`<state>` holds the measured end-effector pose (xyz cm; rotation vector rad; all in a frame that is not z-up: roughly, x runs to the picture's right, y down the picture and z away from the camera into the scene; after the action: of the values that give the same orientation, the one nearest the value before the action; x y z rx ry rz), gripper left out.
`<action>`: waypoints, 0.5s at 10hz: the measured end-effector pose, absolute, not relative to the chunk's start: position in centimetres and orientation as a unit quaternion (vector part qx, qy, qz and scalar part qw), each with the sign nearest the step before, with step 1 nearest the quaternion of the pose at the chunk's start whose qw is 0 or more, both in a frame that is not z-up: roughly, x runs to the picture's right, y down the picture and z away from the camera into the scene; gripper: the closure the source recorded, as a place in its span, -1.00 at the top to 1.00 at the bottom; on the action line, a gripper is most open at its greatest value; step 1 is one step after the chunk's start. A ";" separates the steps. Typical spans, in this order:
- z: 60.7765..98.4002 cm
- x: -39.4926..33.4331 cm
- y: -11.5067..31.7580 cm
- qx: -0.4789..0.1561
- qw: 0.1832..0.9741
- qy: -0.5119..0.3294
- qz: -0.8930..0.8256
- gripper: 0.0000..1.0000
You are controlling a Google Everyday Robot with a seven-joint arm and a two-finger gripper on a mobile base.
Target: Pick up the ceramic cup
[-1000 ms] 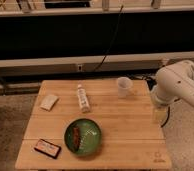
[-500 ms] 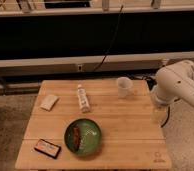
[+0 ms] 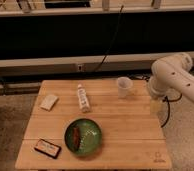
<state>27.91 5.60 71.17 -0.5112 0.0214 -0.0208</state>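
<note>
Hand (image 3: 156, 105) is hanging spread and empty beside the tabletop (image 3: 135, 145) edge, ceramic cup (image 3: 123, 86) is standing upright near it toward the far corner, so jaws are needing to straddle the rim squarely before closing.

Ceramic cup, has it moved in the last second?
No. The ceramic cup stands in the same spot right of the white tube; the gripper hangs by the right edge of the table.
</note>
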 end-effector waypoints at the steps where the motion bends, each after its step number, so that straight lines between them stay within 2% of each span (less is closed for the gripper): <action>1: 71.2 27.9 5.5 -0.252 0.968 0.010 -0.015 0.60; 5: 73.7 27.2 3.0 -0.239 0.970 0.003 -0.037 0.60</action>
<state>27.17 2.95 73.69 -0.4835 0.0063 -0.0744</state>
